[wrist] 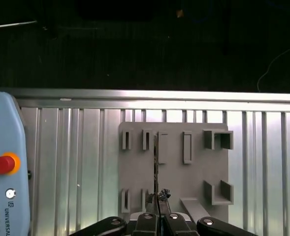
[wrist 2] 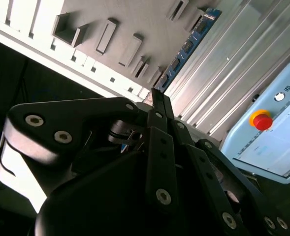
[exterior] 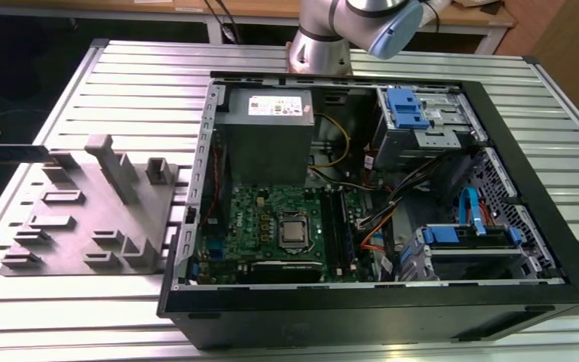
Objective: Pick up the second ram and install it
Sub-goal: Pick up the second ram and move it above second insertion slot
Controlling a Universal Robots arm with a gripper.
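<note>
One ram [wrist 2: 191,45], seemingly in end effector [wrist 2: 157,97]

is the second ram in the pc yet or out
Out: in the second wrist view the second ram sits at the grey holder, which the exterior view shows outside the case.

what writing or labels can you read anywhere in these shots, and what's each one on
Pale label on the power supply, exterior view: print too small to read.
Lettering on the teach pendant near its red button, in both wrist views: "UNIVERSAL" in the first, cut off at the picture edge in the second.
Pendant screen: blurred, unreadable.
Second ram: no legible print.
Nothing else can be quoted in full.
</note>
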